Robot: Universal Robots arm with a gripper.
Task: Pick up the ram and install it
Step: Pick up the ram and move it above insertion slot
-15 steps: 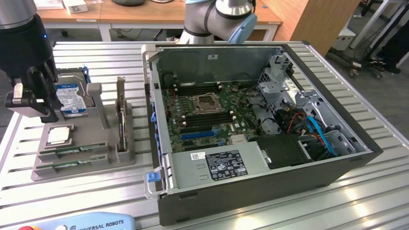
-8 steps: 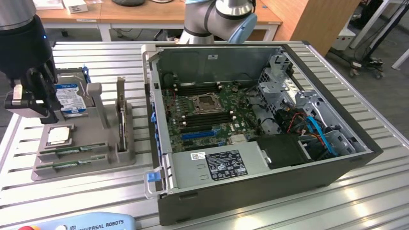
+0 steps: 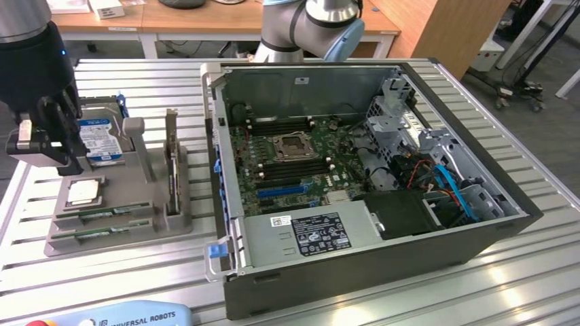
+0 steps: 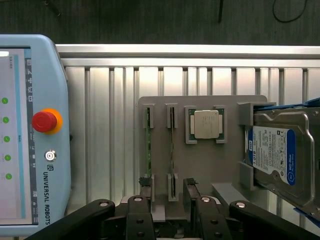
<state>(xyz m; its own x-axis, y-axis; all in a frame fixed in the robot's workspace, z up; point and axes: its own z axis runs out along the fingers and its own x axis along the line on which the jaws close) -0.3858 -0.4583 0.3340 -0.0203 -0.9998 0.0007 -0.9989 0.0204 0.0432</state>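
Spread wide and holding nothing, the gripper (image 4: 167,182) hangs over one end of a grey fixture (image 4: 230,165) on the slatted aluminium table (image 4: 100,125). In the wrist view its two black fingertips (image 4: 145,181) stand on either side of the ram (image 4: 172,145), a thin green stick set on edge in a pair of slotted holders; the pads are clear of it. A second ram stick (image 4: 148,145) stands parallel, just beside the first, and runs close past one fingertip. On the same fixture, a square silver processor (image 4: 206,123) lies flat in its own pocket next to the sticks, and a Western Digital hard drive (image 4: 280,150) with a blue label leans tilted in a bracket beyond it. A Universal Robots teach pendant (image 4: 30,135) with a red stop button (image 4: 44,121) lies near the fixture. In the exterior view, the open computer case (image 3: 363,272) sits to the right of the fixture, its motherboard (image 3: 290,156) and CPU socket (image 3: 295,146) exposed.
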